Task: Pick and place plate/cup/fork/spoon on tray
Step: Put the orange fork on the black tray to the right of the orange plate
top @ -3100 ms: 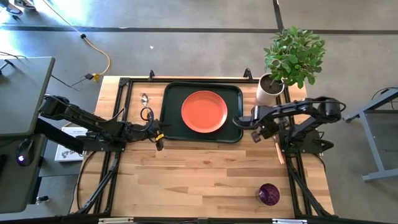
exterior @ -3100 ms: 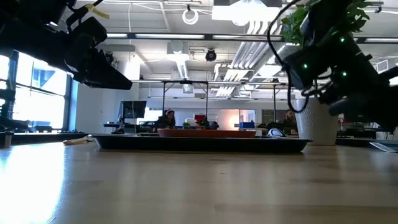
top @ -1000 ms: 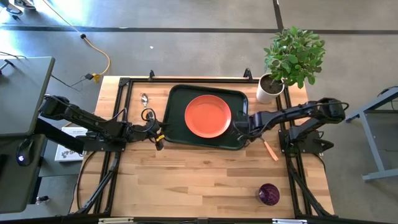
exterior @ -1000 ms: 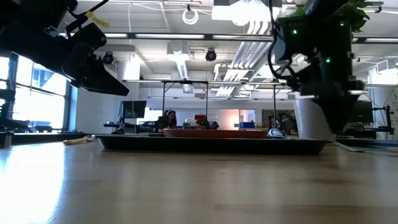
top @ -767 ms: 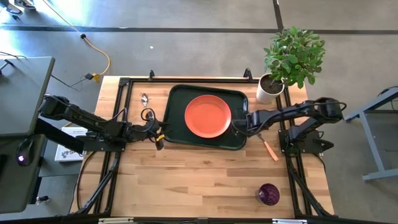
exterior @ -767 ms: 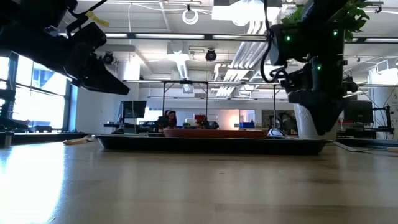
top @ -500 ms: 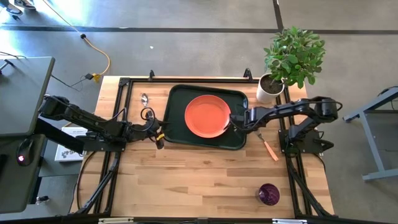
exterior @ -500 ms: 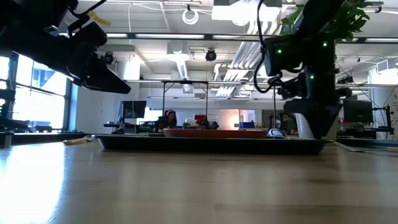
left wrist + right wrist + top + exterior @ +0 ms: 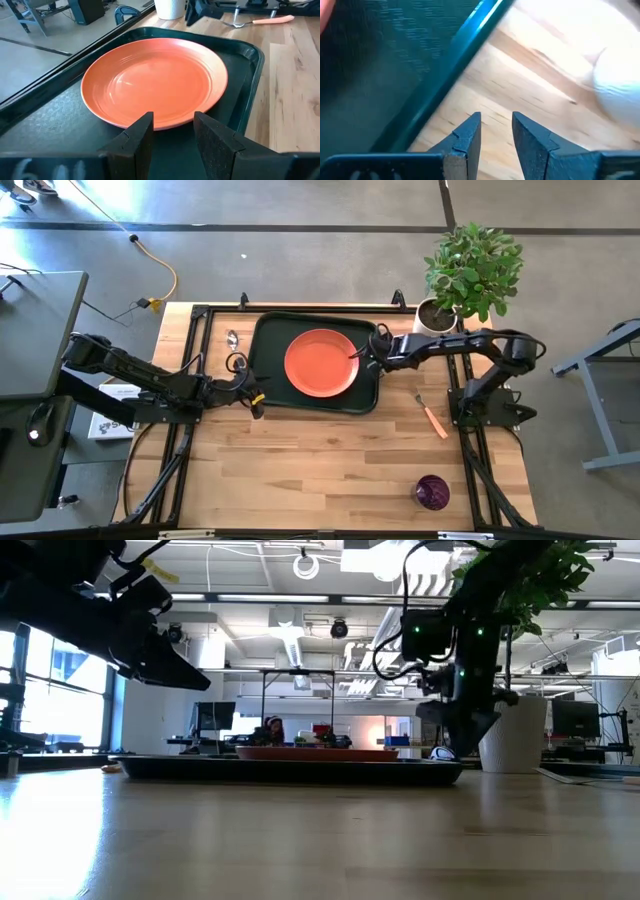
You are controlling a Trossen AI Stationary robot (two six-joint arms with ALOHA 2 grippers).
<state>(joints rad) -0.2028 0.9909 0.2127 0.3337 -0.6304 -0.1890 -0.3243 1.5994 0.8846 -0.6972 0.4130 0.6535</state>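
Note:
The dark green tray (image 9: 262,385) lies flat at the table's far middle, with the orange-red plate (image 9: 320,362) resting in it. My right gripper (image 9: 372,352) is at the tray's right rim, low over the table, fingers slightly apart; it also shows in the low view (image 9: 462,745). My left gripper (image 9: 258,402) hangs open above the tray's near left corner, facing the plate (image 9: 155,80). The fork (image 9: 432,415) lies on the wood right of the tray. The spoon (image 9: 232,338) lies left of the tray. The purple cup (image 9: 432,492) stands near the right front. My right gripper points steeply down at the tray's right rim (image 9: 445,75). Its fingers (image 9: 470,132) show over the wood just beside the rim. Whether they touch the rim, I cannot tell. The tray lies flat on the table.
A white plant pot (image 9: 435,320) with a leafy plant stands at the far right corner, close behind my right arm. Bare wood spreads over the table's near half. Black frame rails (image 9: 195,340) run along the table's left and right sides.
My right gripper has gone toward the table's left and far edges along the tray's right rim. The tray, with the plate in it, has slid along the table toward the left edge and turned slightly. The fork has moved a little toward the left and turned.

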